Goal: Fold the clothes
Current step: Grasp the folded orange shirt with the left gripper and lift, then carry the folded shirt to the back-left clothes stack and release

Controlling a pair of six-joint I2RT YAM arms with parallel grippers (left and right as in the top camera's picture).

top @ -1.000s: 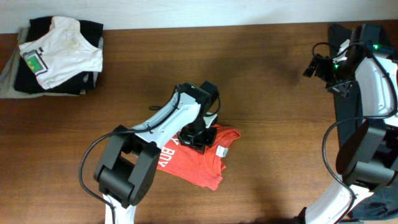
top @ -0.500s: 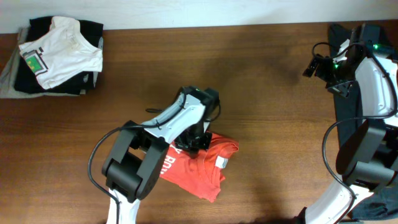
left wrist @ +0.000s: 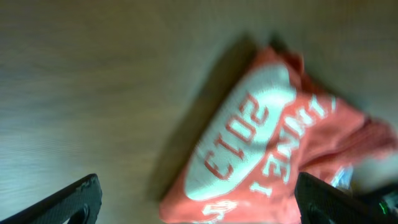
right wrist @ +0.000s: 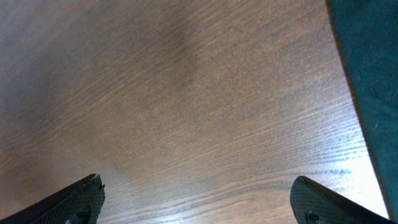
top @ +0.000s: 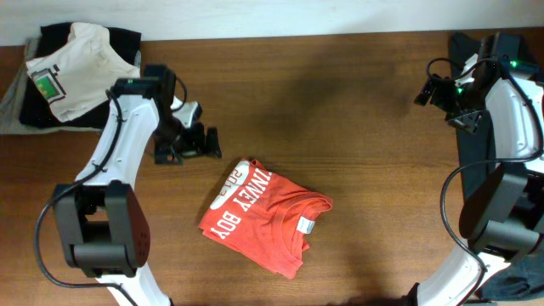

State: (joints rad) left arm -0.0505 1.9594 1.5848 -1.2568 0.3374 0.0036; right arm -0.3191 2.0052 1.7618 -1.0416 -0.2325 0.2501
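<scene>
The red-orange short-sleeved cotton T-shirt (top: 263, 217) is lying as a folded bundle at centre front of the brown wooden table (top: 357, 170). The left gripper (top: 204, 144) is hovering near it, jaws released and empty; the right gripper (top: 427, 91) is idling well apart, likewise released. Folding is looking nearly complete; the next move is probably calling for squaring the loose edge by the small white neck tag (top: 305, 225).

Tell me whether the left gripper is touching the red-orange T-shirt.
Apart. The overhead view shows bare table between the left gripper and the red-orange T-shirt.
</scene>
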